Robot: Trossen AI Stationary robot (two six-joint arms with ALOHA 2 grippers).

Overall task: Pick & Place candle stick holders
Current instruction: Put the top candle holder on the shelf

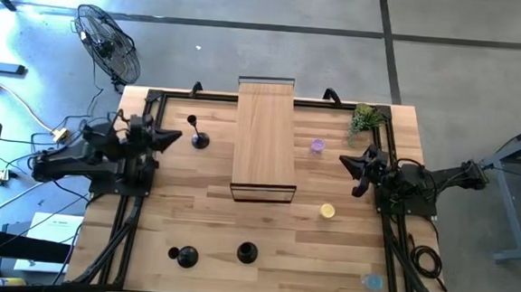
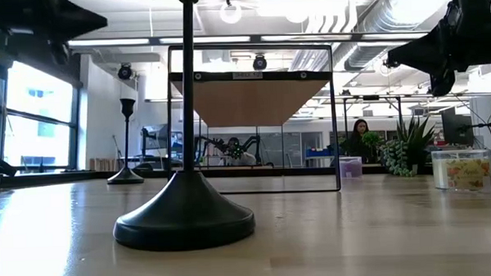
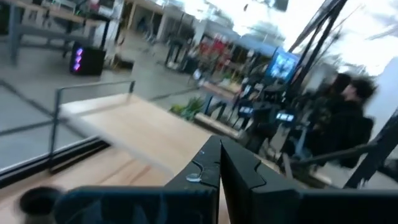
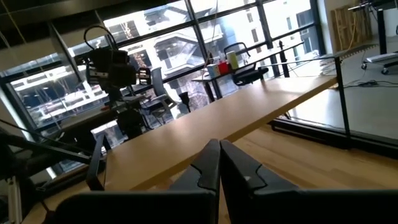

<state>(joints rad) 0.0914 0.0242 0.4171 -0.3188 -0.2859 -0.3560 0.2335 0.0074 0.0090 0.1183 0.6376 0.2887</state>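
Black candle stick holders stand apart around the raised wooden shelf (image 1: 265, 137): one (image 1: 198, 137) just left of it, two (image 1: 183, 256) (image 1: 247, 252) well in front of it near the table's front edge. Both claws are pinched closed and empty, the left gripper (image 1: 172, 138) beside the nearest holder and the right gripper (image 1: 348, 160) right of the shelf; open the left claw fully, then close on the thin stem, keeping it upright. Right of the shelf, a small purple cup (image 1: 317, 146) and a yellow cup (image 1: 327, 211) sit on the table; their contents cannot be made out.

Grey concrete floor (image 1: 449, 31) around the counter, a standing fan (image 1: 109, 43) nearby, big windows (image 2: 32, 121) glowing, pipes (image 2: 388, 14) overhead.
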